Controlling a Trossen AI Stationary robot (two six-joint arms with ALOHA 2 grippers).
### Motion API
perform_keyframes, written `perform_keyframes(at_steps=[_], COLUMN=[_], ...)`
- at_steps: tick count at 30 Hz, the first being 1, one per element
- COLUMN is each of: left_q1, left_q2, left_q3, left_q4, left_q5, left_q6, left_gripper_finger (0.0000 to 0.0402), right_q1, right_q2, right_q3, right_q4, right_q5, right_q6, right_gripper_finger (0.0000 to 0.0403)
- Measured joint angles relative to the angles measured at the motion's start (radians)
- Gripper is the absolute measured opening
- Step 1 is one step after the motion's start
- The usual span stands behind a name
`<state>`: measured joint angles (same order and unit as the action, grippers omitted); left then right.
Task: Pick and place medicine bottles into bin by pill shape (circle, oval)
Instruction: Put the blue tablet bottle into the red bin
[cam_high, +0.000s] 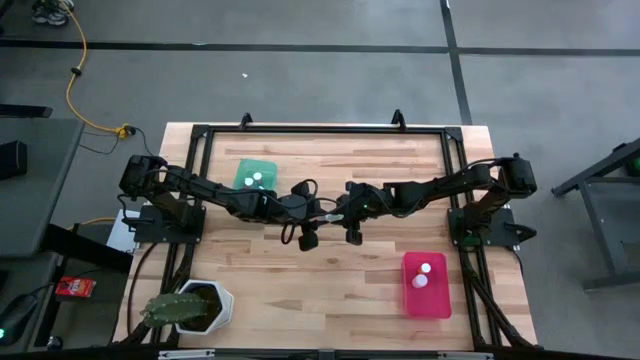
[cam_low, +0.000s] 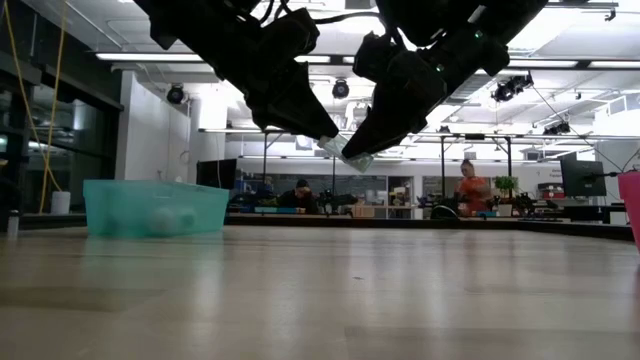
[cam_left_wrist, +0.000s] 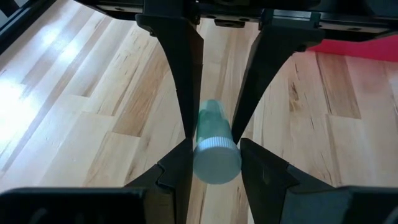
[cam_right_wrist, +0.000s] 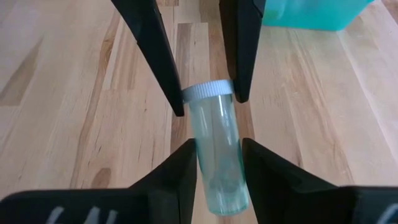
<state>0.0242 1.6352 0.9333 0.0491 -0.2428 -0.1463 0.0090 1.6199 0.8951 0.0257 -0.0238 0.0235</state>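
Note:
One medicine bottle (cam_right_wrist: 216, 155), with a clear pale body and a white cap (cam_left_wrist: 216, 160), hangs over the middle of the table between both grippers. My left gripper (cam_left_wrist: 216, 177) is shut on its cap end. My right gripper (cam_right_wrist: 219, 177) comes from the opposite side and is shut on its body. In the low view the bottle (cam_low: 346, 152) shows between the two dark fingertips, well above the tabletop. In the high view the two grippers meet tip to tip at the table's centre, my left gripper (cam_high: 322, 212) and my right gripper (cam_high: 347, 212). My left gripper pinches the bottle at its capped end (cam_left_wrist: 205, 146) between its two fingers, slanting down from the table's left side and lying along the bottle. The bottle is lifted clear of the table. My right gripper pinches the clear body near its bottom end (cam_right_wrist: 214, 180) between its two fingers (cam_right_wrist: 183, 171), slanting down from the table's right side and lying along the bottle. The cap (cam_right_wrist: 208, 91) points away from it toward the left fingers.
A green bin (cam_high: 254, 176) at the far left holds two bottles. A pink bin (cam_high: 426, 300) at the near right holds two more. A white pot with a cactus (cam_high: 195, 306) stands at the near left corner. People sit in the room beyond the table.

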Motion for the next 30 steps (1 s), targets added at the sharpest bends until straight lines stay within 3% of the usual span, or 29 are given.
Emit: perform_keyframes(at_steps=[16,30], left_q1=[0.000,-0.012], left_q2=[0.000,-0.056], left_q3=[0.000,-0.001], left_q4=[0.000,-0.025], left_q5=[-0.004,-0.006], left_q6=[-0.014,-0.011], left_gripper_finger=[0.0111,0.0198], right_q1=[0.000,-0.002], right_q2=[0.000,0.000], right_q3=[0.000,0.000], right_q4=[0.000,-0.007], right_q5=[-0.001,0.000], right_q6=[0.002,0.001], right_gripper_finger=[0.0101,0.0100])
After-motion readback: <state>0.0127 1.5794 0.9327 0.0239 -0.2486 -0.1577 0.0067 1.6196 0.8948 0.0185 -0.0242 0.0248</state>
